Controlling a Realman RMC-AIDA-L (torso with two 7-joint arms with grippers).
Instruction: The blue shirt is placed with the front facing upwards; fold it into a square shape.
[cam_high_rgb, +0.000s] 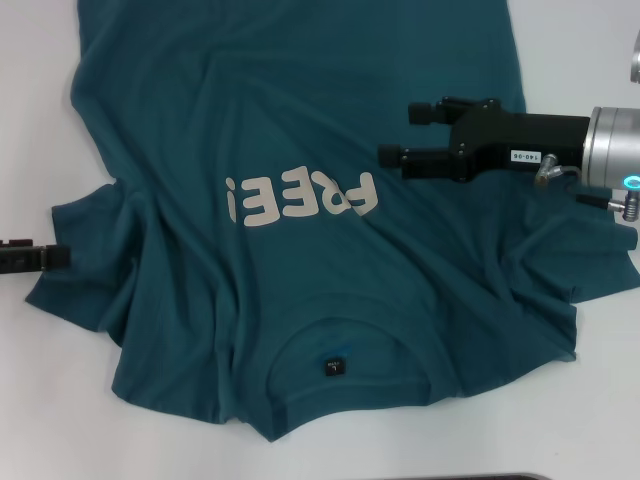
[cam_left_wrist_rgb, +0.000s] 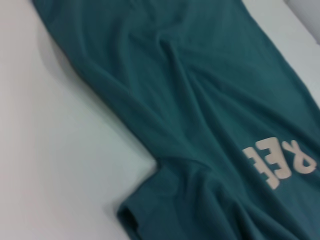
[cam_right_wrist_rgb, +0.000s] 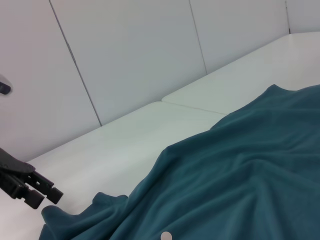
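Teal-blue T-shirt (cam_high_rgb: 300, 200) spread face-up on white table (cam_high_rgb: 60, 400), collar at six o'clock. Right gripper (cam_high_rgb: 395, 135) hovering at three o'clock, fingers parted, empty — likely positioning for a fold. Left gripper (cam_high_rgb: 45, 258) at nine o'clock by sleeve — fingers open.
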